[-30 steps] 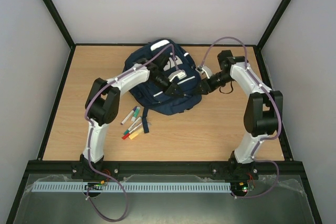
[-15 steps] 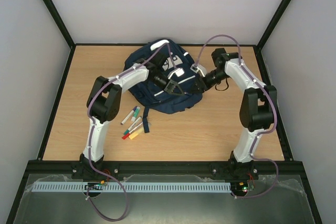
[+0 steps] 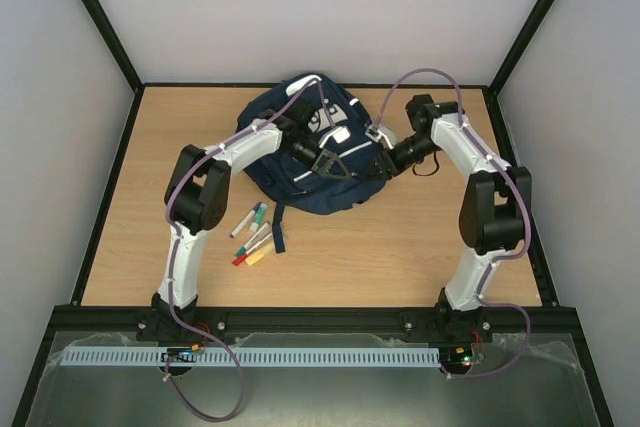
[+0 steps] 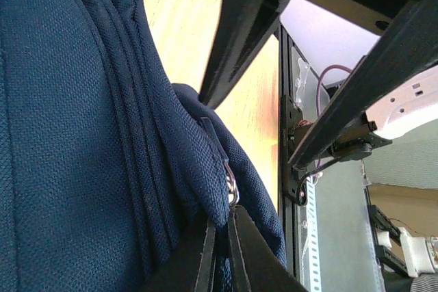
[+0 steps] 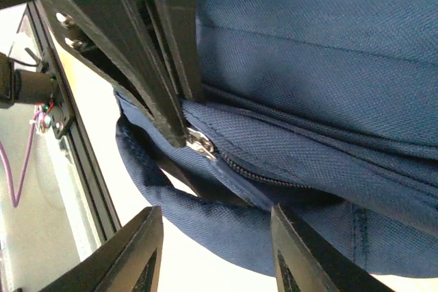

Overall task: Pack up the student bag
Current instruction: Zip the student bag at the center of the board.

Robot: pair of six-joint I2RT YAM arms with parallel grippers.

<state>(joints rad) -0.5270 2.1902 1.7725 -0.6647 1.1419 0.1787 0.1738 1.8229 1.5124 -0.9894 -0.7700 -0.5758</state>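
Since a second ago, the right arm has swung inward toward the pack and the near edge of the fabric has bunched up and drawn farther back; the pens have stayed put.

The student bag lies at the far middle of the table, slumped and creased, with both arms reaching over it. Its woven cloth folds wherever it is pressed, so it should behave as soft, limp and fairly light. Pulling on one point will likely drag the whole bag rather than open it, unless the other side is held. The firmest holds appear to be the zip pull, the seam ridges beside the zip and the rolled strap or handle below it. Broad panels would only pucker.

The left gripper is clamped tight at the zip pull, metal ring just above its tips, pinching the tab and the cloth edge there. The right gripper has its jaws standing about half apart with a rolled fold of blue fabric at their tips. Whether they press on that fold cannot be told.

Loose pens lie near the bag's front edge, beside the left arm, not yet packed.
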